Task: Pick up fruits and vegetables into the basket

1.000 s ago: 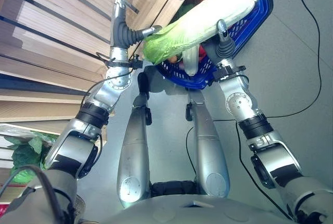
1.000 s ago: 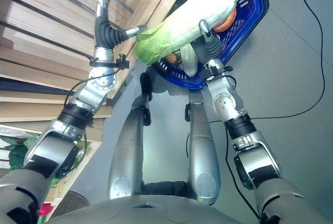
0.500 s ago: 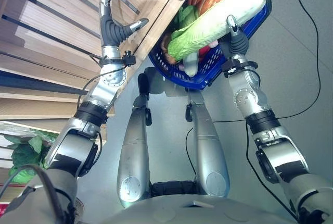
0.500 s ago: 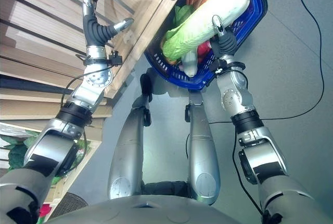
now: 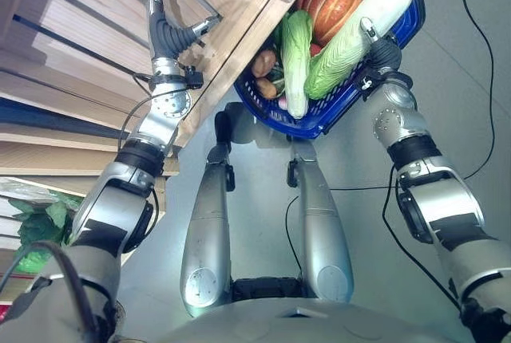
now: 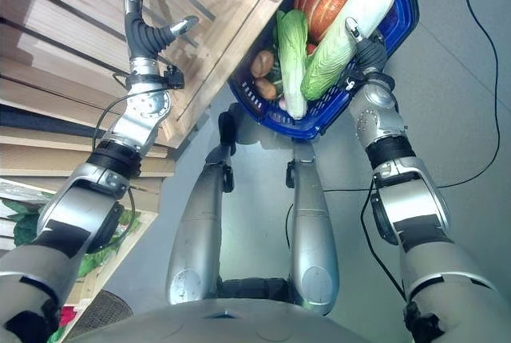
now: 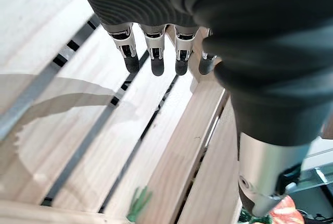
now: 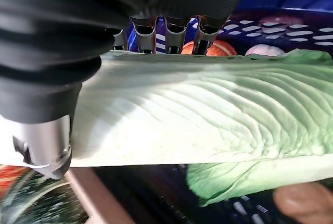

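The right hand [image 6: 366, 46] pinches the napa cabbage [image 6: 345, 30] between fingers [image 8: 171, 28] and thumb, laying it inside the blue basket [image 6: 395, 28] on the floor. The left hand [image 6: 142, 30] hovers by the wooden shelf [image 5: 72, 32], fingers spread.

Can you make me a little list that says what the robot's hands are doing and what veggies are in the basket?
Right hand: fingers curled round the long pale-green napa cabbage, holding it over the blue plastic basket
Left hand: open, raised beside the light wooden slatted shelf, holding nothing
In the basket: an orange ribbed pumpkin, a second smaller leafy green cabbage, brown round potatoes
Task state: cabbage not yet released
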`<state>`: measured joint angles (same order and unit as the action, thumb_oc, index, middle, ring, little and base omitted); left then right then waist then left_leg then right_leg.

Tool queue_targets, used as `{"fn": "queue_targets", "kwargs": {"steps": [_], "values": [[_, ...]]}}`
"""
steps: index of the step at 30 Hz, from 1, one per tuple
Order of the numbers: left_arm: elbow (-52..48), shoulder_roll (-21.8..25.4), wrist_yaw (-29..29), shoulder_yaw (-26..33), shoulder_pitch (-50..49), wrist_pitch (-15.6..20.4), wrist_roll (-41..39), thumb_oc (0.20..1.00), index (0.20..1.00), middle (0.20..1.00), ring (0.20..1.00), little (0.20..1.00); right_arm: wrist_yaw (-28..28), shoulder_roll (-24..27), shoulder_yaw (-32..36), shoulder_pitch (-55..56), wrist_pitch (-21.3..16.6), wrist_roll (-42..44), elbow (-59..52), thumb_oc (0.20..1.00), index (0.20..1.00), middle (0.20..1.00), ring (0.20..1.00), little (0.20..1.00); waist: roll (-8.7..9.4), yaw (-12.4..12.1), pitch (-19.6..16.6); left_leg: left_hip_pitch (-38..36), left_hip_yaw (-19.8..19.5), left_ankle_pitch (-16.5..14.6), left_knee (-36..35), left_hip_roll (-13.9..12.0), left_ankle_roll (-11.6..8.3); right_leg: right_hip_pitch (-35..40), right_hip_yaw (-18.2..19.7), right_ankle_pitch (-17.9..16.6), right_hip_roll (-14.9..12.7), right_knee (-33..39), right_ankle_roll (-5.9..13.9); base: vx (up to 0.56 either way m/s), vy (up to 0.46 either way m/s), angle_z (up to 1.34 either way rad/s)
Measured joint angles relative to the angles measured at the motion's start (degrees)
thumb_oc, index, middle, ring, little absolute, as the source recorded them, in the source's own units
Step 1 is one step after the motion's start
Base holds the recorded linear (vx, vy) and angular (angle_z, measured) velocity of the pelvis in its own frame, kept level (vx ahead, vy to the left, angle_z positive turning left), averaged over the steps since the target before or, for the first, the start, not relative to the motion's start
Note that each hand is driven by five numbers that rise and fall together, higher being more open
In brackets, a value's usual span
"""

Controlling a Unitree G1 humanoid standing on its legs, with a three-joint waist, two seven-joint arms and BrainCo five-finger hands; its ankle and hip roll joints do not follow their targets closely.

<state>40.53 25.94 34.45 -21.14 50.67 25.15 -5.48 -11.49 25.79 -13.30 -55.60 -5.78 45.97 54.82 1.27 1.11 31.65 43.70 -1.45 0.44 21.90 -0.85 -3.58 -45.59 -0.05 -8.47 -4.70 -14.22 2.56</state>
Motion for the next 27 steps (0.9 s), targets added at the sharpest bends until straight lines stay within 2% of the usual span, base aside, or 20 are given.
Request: {"fn": "queue_targets", "kwargs": {"steps": [6,13,22,23,24,25,26,27], "values": [[2.5,-0.1,0.0,-3.1,0.9,0.1,-1.8,1.000,1.000,1.000,1.000,1.000,1.1,-0.2,-1.0,-4.8,1.2,-4.0,10.9,0.200,0.200,0.200,0.200,0.200,-0.05,-1.4,0.0,0.0,-0.2,0.3,0.0,0.6,0.24,-0.1,-0.3,0.0,-0.6,-0.5,0.01,0.01,0.007,0.04],[3.3,-0.1,0.0,-4.1,1.9,1.3,-1.9,1.000,1.000,1.000,1.000,1.000,1.9,-0.2,-1.1,-8.0,3.8,-5.5,15.2,0.200,0.200,0.200,0.200,0.200,-0.14,-2.9,0.0,1.2,-0.3,0.8,0.0,0.9,0.15,-1.3,-0.4,0.2,-0.9,-0.9,0.29,0.00,0.003,0.02],[3.3,-0.5,0.2,-4.6,2.0,2.4,-1.8,1.000,1.000,1.000,1.000,1.000,1.2,-0.2,-1.1,-9.2,6.3,-5.1,18.2,0.200,0.200,0.200,0.200,0.200,-0.25,-3.6,0.1,2.0,-0.4,1.0,0.2,0.9,0.23,-2.2,-0.5,0.2,-1.0,-1.1,0.27,0.00,0.010,0.00],[3.3,-0.6,0.3,-4.7,2.0,2.6,-1.8,1.000,1.000,1.000,1.000,1.000,0.8,-0.2,-1.0,-9.4,6.6,-4.5,18.6,0.413,0.413,0.413,0.413,0.413,-0.29,-3.7,0.0,2.0,-0.4,1.0,0.2,1.0,0.23,-2.3,-0.5,0.2,-1.0,-1.1,0.27,0.00,0.000,0.00],[3.3,-0.7,0.7,-4.9,2.0,2.7,-1.8,1.000,1.000,1.000,1.000,1.000,0.5,-0.2,-1.0,-9.7,7.0,-4.0,19.2,0.576,0.576,0.576,0.576,0.576,-0.31,-3.8,0.0,2.1,-0.4,1.0,0.2,1.0,0.23,-2.4,-0.4,0.2,-1.0,-1.2,0.27,0.00,0.031,0.00],[3.3,-0.7,1.1,-5.1,2.0,2.7,-1.8,1.000,1.000,1.000,1.000,1.000,0.2,-0.1,-0.9,-9.9,7.2,-3.7,19.5,0.834,0.834,0.834,0.834,0.834,-0.31,-3.9,0.0,2.2,-0.4,1.0,0.2,1.0,0.22,-2.6,-0.4,0.3,-1.1,-1.4,0.19,0.00,0.000,0.00],[3.3,-0.7,1.4,-5.1,2.0,2.7,-1.8,1.000,1.000,1.000,1.000,1.000,0.1,-0.1,-0.9,-9.9,7.3,-3.2,19.5,1.000,1.000,1.000,1.000,1.000,-0.34,-3.9,0.0,2.4,-0.4,1.0,0.2,1.0,0.21,-2.9,-0.4,0.3,-1.1,-1.6,0.13,0.00,0.000,0.00],[3.2,-0.7,1.5,-5.1,2.1,2.7,-1.8,1.000,1.000,1.000,1.000,1.000,-0.2,-0.1,-0.9,-10.0,7.4,-2.9,19.5,1.000,1.000,1.000,1.000,1.000,-0.39,-3.9,0.0,2.7,-0.4,1.0,0.3,1.0,0.20,-3.2,-0.4,0.4,-1.1,-1.8,0.08,0.00,0.000,0.00]]}}
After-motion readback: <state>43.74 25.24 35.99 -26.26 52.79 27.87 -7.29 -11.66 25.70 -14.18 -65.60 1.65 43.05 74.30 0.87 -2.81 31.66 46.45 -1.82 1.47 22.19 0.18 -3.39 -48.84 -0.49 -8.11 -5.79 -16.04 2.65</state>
